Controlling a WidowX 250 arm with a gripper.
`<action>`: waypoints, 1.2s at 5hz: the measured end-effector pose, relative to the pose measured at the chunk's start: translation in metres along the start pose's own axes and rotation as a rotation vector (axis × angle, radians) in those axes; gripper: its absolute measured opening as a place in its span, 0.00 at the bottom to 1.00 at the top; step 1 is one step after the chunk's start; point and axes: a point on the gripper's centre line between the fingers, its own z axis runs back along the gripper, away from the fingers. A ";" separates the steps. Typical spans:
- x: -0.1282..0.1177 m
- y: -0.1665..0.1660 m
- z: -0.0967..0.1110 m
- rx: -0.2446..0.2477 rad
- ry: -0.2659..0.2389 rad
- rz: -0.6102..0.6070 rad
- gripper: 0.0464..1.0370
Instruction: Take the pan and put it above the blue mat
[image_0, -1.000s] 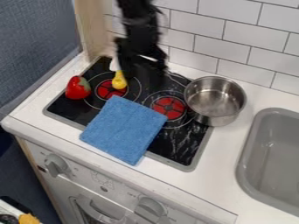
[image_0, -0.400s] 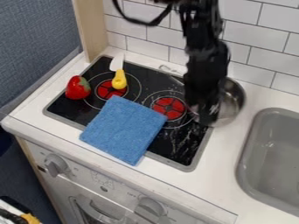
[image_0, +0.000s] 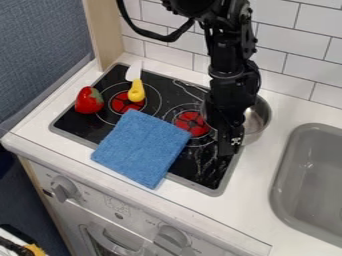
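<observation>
One blue mat (image_0: 141, 148); one grey sink (image_0: 286, 186), well right; one pan (image_0: 257, 118), right of mat, slightly beyond; one red toy vegetable (image_0: 87, 101), beyond-left; one yellow-handled knife (image_0: 136, 91), beyond. Pan: round, silvery, deep-walled, partly hidden. Claw (image_0: 229, 145) right of mat, overlapping pan; opening, contact, grip: couldn't tell.

A plain blue mat (image_0: 141, 149) and a red-and-green pepper (image_0: 89, 100).

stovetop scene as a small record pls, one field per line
pan: metal, at the right side of the cooktop, partly behind the gripper
pan on mat: no
blue mat: left of the pan, past the cooktop's front edge
knife: yellow handle, back left
red-and-green toy: left edge
sink: far right
</observation>
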 end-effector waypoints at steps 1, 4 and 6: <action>0.000 0.000 -0.003 -0.005 0.002 0.007 0.64; -0.002 0.002 0.001 -0.035 -0.034 -0.016 0.05; -0.010 0.021 0.074 -0.013 -0.263 -0.051 0.03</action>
